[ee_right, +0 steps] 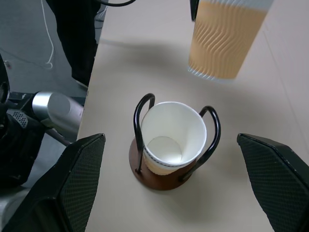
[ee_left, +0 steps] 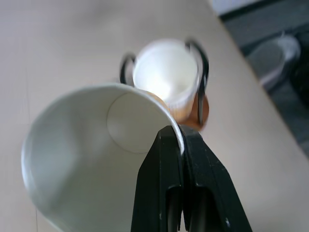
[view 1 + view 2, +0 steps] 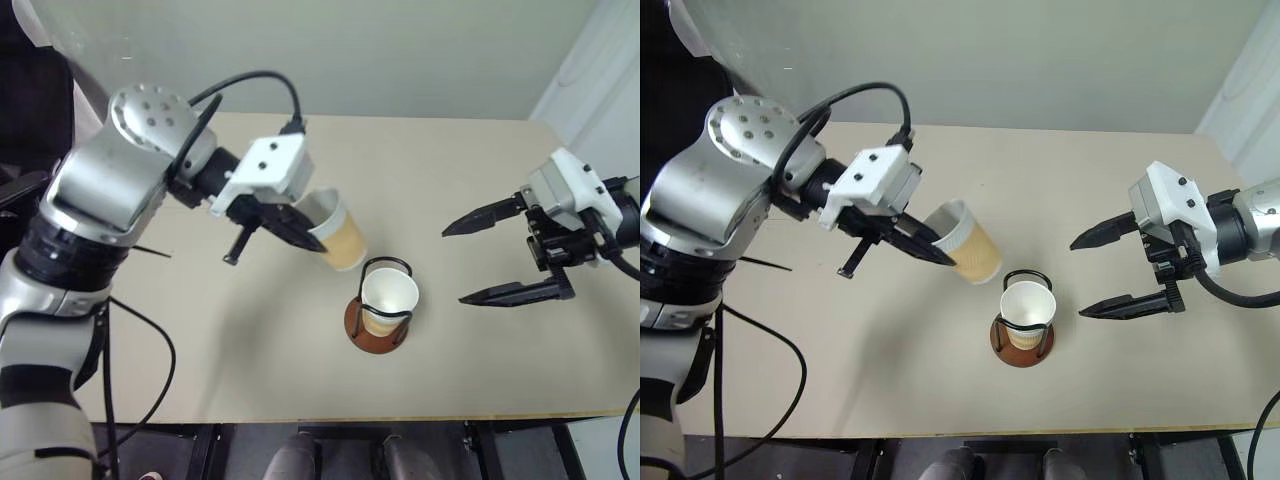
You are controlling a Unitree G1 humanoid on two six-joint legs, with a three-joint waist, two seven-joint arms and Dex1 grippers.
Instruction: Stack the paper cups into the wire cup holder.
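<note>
The held paper cup (image 1: pixel 226 38) is cut off at its rim; the third cup stays unseen.

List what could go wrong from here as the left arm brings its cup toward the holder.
1. The left gripper pinches only the rim of the held cup, which hangs tilted, so it might slip or twist.
2. Entering tilted, it could catch a wire loop of the wire cup holder or jam against the seated cup.

It looks like a robot test room or lab: a plain beige table (image 3: pixel 470 180) before a bare pale wall (image 3: pixel 400 50), with loose black cables (image 3: pixel 140 400) hanging at 8 o'clock.
</note>
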